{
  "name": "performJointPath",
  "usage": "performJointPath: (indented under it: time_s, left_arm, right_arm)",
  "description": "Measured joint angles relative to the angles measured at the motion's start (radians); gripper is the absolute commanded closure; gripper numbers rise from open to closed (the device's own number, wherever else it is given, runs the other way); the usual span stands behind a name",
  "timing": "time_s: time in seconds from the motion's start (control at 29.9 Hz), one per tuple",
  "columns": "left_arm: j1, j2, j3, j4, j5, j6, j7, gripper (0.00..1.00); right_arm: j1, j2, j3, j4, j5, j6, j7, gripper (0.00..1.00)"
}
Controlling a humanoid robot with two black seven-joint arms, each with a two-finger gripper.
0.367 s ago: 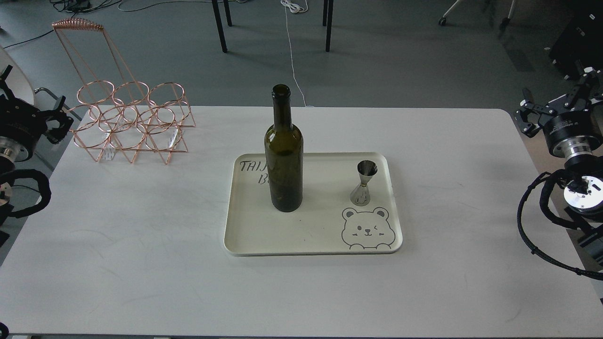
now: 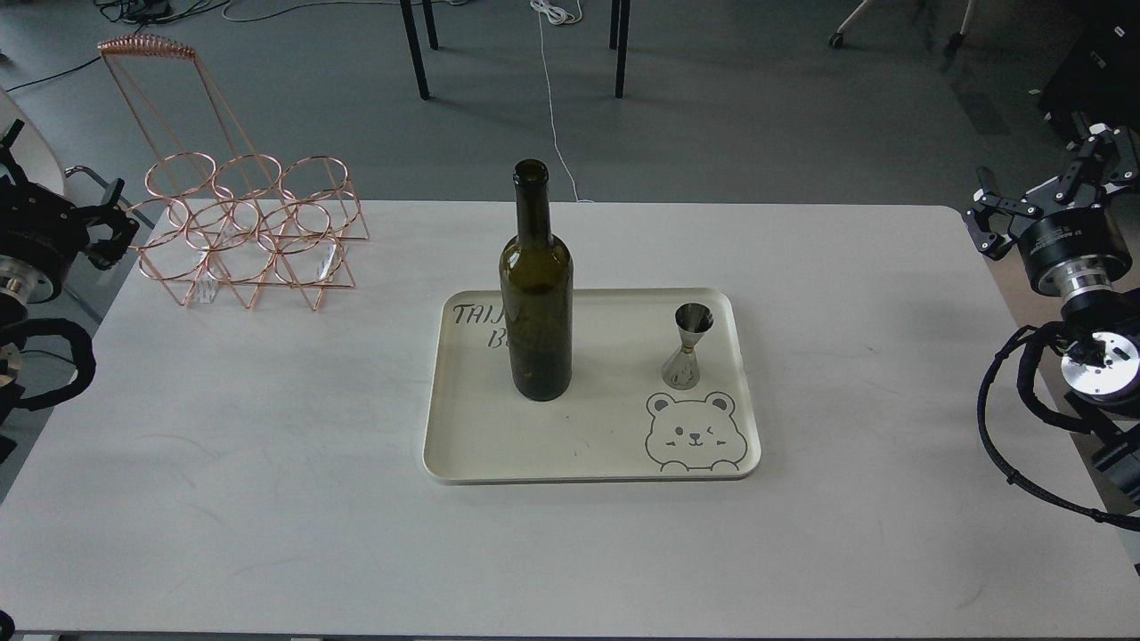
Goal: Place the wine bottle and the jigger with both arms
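The wine bottle (image 2: 535, 294) stands upright on the left part of a cream tray (image 2: 588, 445) at the table's middle. The jigger (image 2: 688, 346) stands upright on the tray's right part, above a printed bear. My left gripper (image 2: 62, 189) is at the table's far left edge, open and empty, far from the bottle. My right gripper (image 2: 1044, 189) is off the table's far right edge, its fingers spread wide and empty, far from the jigger.
A copper wire bottle rack (image 2: 245, 231) with a tall handle stands at the table's back left. The white table (image 2: 267, 463) runs wide to both sides of the tray. Black cables (image 2: 1006, 427) hang by my right arm.
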Motion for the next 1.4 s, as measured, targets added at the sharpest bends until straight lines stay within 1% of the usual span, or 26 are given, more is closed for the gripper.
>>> performJointPath:
  time_s: [0.13,0.5,0.63,0.77,0.87,1.0,1.17,1.24,1.34,1.4]
  left_arm:
    - [-0.003,0.003,0.000,-0.001,0.001,0.000,0.000,0.01]
    - [-0.014,-0.008,0.009,-0.001,0.005,0.000,0.003,0.01]
    - [-0.014,-0.011,0.013,-0.002,0.006,0.000,0.006,0.01]
    - [-0.013,-0.012,0.016,-0.002,0.008,0.000,0.010,0.01]
    - [-0.012,-0.011,0.017,-0.002,0.008,0.000,0.011,0.01]
    - [-0.012,-0.007,0.016,-0.007,0.008,0.000,0.002,0.01]
    - [-0.012,0.000,0.012,-0.034,0.006,0.000,-0.002,0.01]
    - [-0.013,0.000,0.012,-0.038,0.006,0.000,-0.002,0.01]
    - [-0.014,-0.002,0.012,-0.039,0.006,0.000,-0.002,0.01]
    - [-0.014,-0.004,0.013,-0.039,0.006,0.000,-0.002,0.01]
  right_arm:
    - [0.001,-0.056,-0.036,0.087,-0.124,-0.064,0.001,0.01]
    - [-0.026,-0.353,-0.158,0.512,-0.427,-0.232,0.009,0.01]
    - [-0.049,-0.439,-0.210,0.653,-0.530,-0.307,0.010,0.01]
    - [-0.060,-0.518,-0.273,0.813,-0.745,-0.422,0.010,0.01]
    - [-0.061,-0.548,-0.330,0.890,-0.922,-0.500,0.011,0.01]
    - [-0.062,-0.554,-0.426,0.904,-1.196,-0.601,0.016,0.01]
    - [-0.064,-0.526,-0.512,0.862,-1.385,-0.686,0.017,0.01]
    - [-0.063,-0.482,-0.540,0.817,-1.459,-0.718,0.017,0.01]
    - [-0.057,-0.374,-0.574,0.699,-1.568,-0.755,0.018,0.02]
    - [-0.054,-0.316,-0.585,0.633,-1.602,-0.769,0.018,0.02]
